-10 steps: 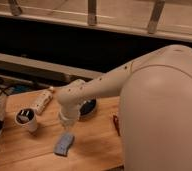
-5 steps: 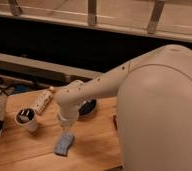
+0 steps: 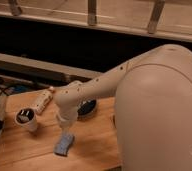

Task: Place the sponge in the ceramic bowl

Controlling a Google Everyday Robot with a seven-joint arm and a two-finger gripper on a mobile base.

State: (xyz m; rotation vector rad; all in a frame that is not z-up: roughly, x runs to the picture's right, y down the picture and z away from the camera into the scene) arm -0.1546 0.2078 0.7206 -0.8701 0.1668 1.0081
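The blue-grey sponge [image 3: 63,144] lies flat on the wooden table [image 3: 94,142], near its front edge. My gripper [image 3: 66,131] hangs straight down from the white arm, right above the sponge's far end and still clear of it. The black ceramic bowl [image 3: 88,107] sits just behind and to the right of the gripper. The arm's wrist hides the bowl's left part.
A small white cup [image 3: 26,119] with a dark inside stands on the left of the table. A white oblong thing [image 3: 41,101] lies behind it. My large white body fills the right side. A dark ledge and rails run along the back.
The gripper has stayed at about the same height. The sponge, bowl and cup have not moved.
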